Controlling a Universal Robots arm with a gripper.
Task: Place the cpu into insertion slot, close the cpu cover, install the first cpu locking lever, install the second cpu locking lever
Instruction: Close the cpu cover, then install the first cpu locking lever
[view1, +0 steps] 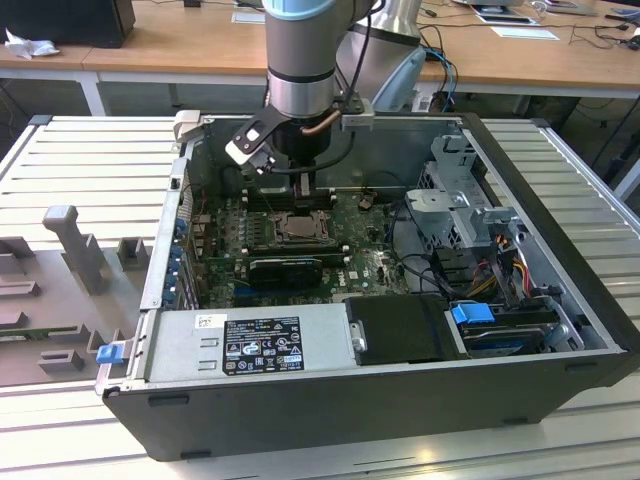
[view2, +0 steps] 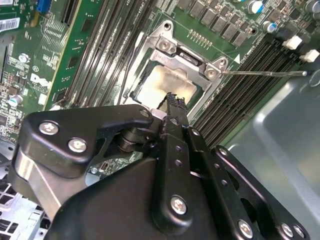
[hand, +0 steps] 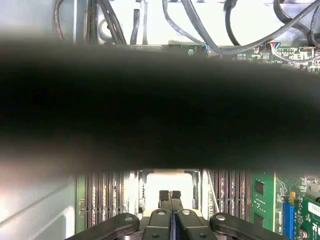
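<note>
Second wrist view: the gripper (view2: 172, 100) has its two narrow black fingers pressed together, nothing pinched between them, and their ribbed tips hang just over one edge of the cpu (view2: 161, 86). The cpu is a flat square with a pale silver top marked by dull yellowish stains, and it sits inside the insertion slot. The cpu cover (view2: 187, 62), a thin metal frame with a large square window, appears to lie flat around the chip, with two bright screw heads at its corners. A thin straight wire lever (view2: 265, 73) runs out sideways from one corner of the cover, across the long black memory slots (view2: 235, 90). A second wire lever (view2: 128, 75), gently curved, follows the opposite side of the socket. The green circuit board (view2: 55, 45) around them is crowded with small parts and white print.

In the first wrist view the closed gripper (hand: 170, 195) points at the pale cpu (hand: 167, 181), which lies between two banks of ribbed dark slots.

In the exterior view the grey, cylindrical arm (view1: 300, 60) reaches straight down into an open black computer case (view1: 400, 400) lying on a ribbed metal tabletop (view1: 90, 150). The gripper (view1: 305, 190) hangs directly above the insertion slot (view1: 322, 238), a square dark-rimmed socket with the cpu (view1: 299, 229) at its middle. A grey sheet-metal power supply (view1: 250, 340) fills the near side of the case.
</note>
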